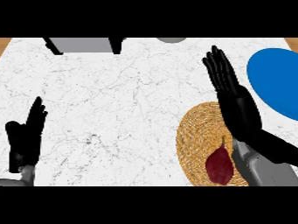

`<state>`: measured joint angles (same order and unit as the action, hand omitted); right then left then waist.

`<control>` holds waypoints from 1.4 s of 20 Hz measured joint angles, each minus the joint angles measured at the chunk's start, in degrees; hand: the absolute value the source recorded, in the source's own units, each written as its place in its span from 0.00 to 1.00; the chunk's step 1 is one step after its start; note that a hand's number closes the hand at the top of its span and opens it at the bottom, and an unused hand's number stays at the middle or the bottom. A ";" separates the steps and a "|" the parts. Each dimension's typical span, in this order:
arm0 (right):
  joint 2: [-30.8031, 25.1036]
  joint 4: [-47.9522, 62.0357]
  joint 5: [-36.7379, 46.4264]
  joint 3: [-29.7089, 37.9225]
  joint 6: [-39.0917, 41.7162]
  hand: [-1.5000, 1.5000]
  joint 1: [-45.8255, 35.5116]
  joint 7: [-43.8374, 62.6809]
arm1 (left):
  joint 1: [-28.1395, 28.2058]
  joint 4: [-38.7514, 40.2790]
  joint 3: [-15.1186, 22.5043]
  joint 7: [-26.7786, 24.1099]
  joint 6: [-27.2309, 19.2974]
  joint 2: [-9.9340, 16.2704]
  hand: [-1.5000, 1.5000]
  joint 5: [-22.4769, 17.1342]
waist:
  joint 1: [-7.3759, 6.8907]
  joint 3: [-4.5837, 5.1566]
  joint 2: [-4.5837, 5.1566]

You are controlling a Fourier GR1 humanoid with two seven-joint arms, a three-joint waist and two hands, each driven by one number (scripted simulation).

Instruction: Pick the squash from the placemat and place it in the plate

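At the counter's (112, 100) near left corner, the left hand (23, 138) stands open, fingers straight and pointing away, thumb out to the side, holding nothing. White marbled stone stretches bare across the middle of the top. Along the far edge, left of centre, sits a grey box (83, 44) with dark sides, and a little further right a small grey round thing (171, 40) is cut off by the edge; what it is cannot be told. Toward the near right lies a round woven straw placemat (199, 135), and on its near part rests the squash (220, 165), dark red and teardrop-shaped, its thin stem pointing away from the near edge. The right hand (238, 103) hangs over the placemat's right side, fingers straight and together, reaching toward the far edge, thumb stretched off to the near right; it has hold of nothing, and the squash lies just beside its wrist. By the right edge sits the blue plate (283, 83), with nothing on it.
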<state>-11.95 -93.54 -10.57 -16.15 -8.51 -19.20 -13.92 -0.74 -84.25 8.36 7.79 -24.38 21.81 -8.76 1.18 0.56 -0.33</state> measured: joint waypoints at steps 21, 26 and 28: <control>-25.80 10.30 -7.26 36.46 15.14 0.00 25.06 -11.50 | 1.65 1.12 4.08 0.96 12.50 -6.84 0.50 -6.64 | -0.24 -0.74 0.11; -34.14 6.71 -1.89 34.79 20.10 0.00 29.31 -7.27 | 1.35 1.37 3.97 1.00 13.28 -7.10 0.50 -6.73 | -0.43 -0.69 0.04; -36.86 4.63 0.43 33.58 21.83 0.00 30.80 -5.22 | 1.55 1.45 4.07 0.38 13.23 -7.26 0.50 -6.25 | -0.51 -0.67 0.03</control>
<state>-48.81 -88.91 -10.15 17.43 13.32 11.60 -19.14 0.81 -82.80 12.43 8.17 -11.15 14.54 -15.00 0.68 -0.12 -0.29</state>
